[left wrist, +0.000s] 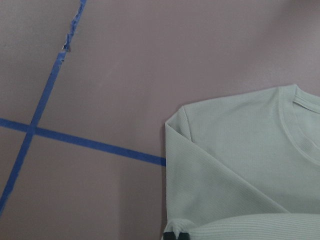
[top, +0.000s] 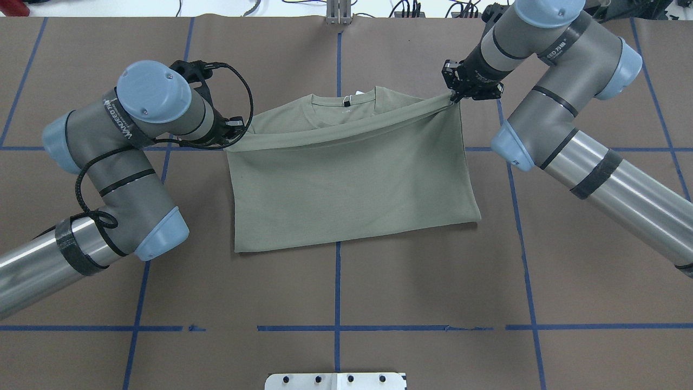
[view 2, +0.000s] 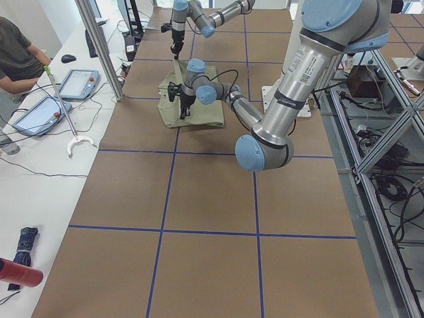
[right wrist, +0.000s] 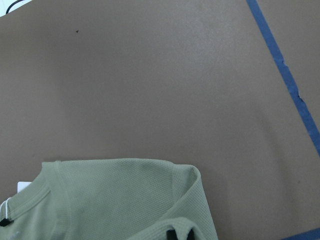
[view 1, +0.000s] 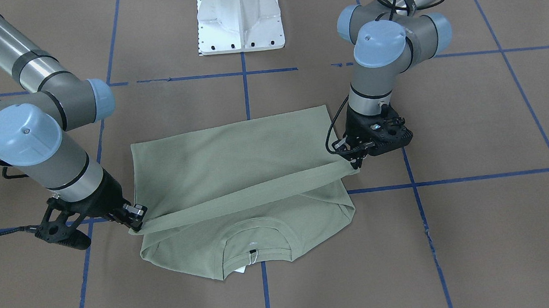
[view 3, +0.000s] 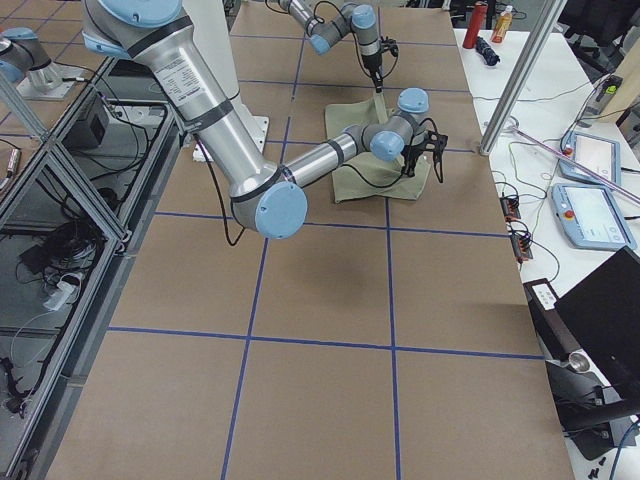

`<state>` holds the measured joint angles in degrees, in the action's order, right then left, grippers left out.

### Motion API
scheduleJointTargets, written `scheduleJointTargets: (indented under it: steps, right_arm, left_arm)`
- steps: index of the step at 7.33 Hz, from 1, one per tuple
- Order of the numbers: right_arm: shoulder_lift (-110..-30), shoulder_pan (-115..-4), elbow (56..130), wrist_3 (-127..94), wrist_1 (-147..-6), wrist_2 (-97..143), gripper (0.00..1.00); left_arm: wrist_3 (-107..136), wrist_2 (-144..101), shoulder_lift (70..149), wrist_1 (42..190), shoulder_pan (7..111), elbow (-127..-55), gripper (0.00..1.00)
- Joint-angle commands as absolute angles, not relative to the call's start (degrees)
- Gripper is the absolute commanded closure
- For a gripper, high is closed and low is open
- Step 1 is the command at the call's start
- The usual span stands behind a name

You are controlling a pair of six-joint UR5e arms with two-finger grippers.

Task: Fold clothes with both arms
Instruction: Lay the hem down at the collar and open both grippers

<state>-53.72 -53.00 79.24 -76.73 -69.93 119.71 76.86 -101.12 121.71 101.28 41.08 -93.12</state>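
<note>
**Location.** The shirt (top: 352, 184) lies near the middle of the table (top: 379, 287). Its collar (view 1: 257, 246) is on the side far from the robot and a folded edge is on the near side. The upper layer's free edge is stretched as a taut band across the garment, just short of the collar.

**Grip.** The left gripper (top: 236, 129) and right gripper (top: 456, 97) each hold one end of that band. The jaws are pinched narrow on the cloth. Both wrist views show dark fingertips (left wrist: 171, 236) (right wrist: 172, 234) closed over the fabric edge.

**Handling (judgement).**
- The knit looks light, limp and somewhat stretchy. It is neither fragile nor slippery.
- It will sag between the two holds unless both ends are kept evenly tensioned.
- The end corners of the free edge are the sound places to hold.
- The pinch is shallow and could slip under an uneven pull.

**Not verifiable.**
- The sleeves cannot be made out separately. Diagonal creases near the collar suggest they are folded inward.
- No chest logo is visible.
- Only a white sliver of tag (view 1: 241, 270) shows at the collar.
- The left gripper is largely masked by its own wrist from overhead.
- Both side views are too small to judge the jaws.
</note>
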Motion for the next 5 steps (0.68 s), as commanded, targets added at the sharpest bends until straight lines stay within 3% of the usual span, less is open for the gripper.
scheduleJointTargets:
  steps: [1,5]
  right_arm:
    - [-51.87,-53.70,76.83,-76.64,-69.87,119.62,1.00]
    - [-51.50,-53.44,72.96,-76.73,-65.14,119.00,1.00]
  left_arm:
    - [77.17,-100.20,123.56,101.43,41.40,-91.06,1.00]
    - [77.17,-100.02,124.54,103.69,44.29,-88.00,1.00]
